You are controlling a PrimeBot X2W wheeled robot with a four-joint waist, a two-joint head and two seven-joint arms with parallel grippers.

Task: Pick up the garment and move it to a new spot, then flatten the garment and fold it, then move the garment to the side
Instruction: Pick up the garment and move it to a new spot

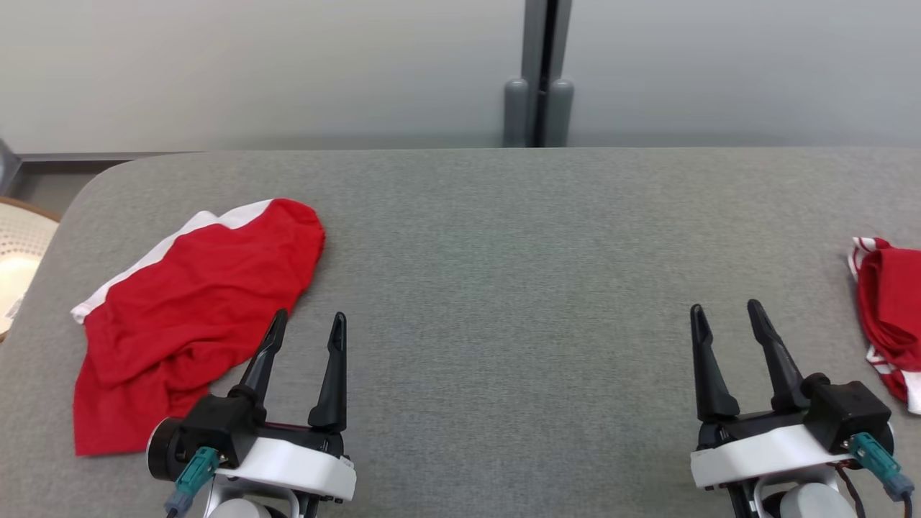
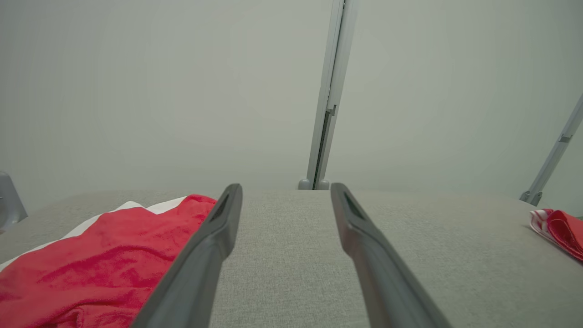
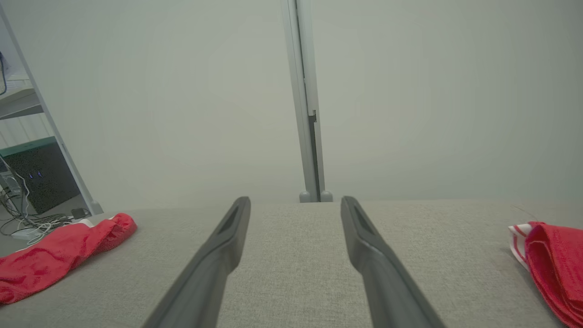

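Note:
A red garment (image 1: 191, 309) with a white band lies crumpled on the left of the grey table (image 1: 504, 237). It also shows in the left wrist view as the garment (image 2: 100, 264) and in the right wrist view as the garment (image 3: 59, 255). My left gripper (image 1: 308, 321) is open at the lower left, its left fingertip over the garment's right edge, nothing between the fingers. My right gripper (image 1: 725, 311) stands open at the lower right over bare table, empty. The left gripper (image 2: 286, 189) and right gripper (image 3: 295, 201) show parted fingers in their wrist views.
A second red cloth with white stripes (image 1: 888, 316) lies at the table's right edge, also seen as the cloth (image 2: 558, 230) and the cloth (image 3: 553, 264). A pale round basket (image 1: 18, 252) stands off the table's left. A grey partition wall with a post (image 1: 538, 86) runs behind.

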